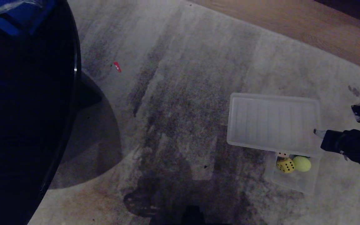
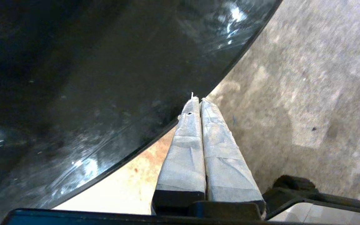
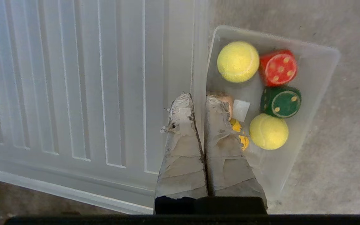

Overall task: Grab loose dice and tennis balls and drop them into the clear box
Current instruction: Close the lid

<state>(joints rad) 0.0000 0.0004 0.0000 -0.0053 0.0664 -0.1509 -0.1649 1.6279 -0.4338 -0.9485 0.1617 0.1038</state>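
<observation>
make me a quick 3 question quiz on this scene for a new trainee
1. True or false: the ribbed lid fully covers the clear box.
2. How many tennis balls show in the clear box in the right wrist view? A) one B) two C) three
3. Fill in: the right gripper grips the lid's edge with its jaws ____.

Key:
1. False; the lid leaves one end open, with a red die and a green die in plain sight.
2. B; one tennis ball lies beside the red die, the other tennis ball beside the green die.
3. shut
</observation>
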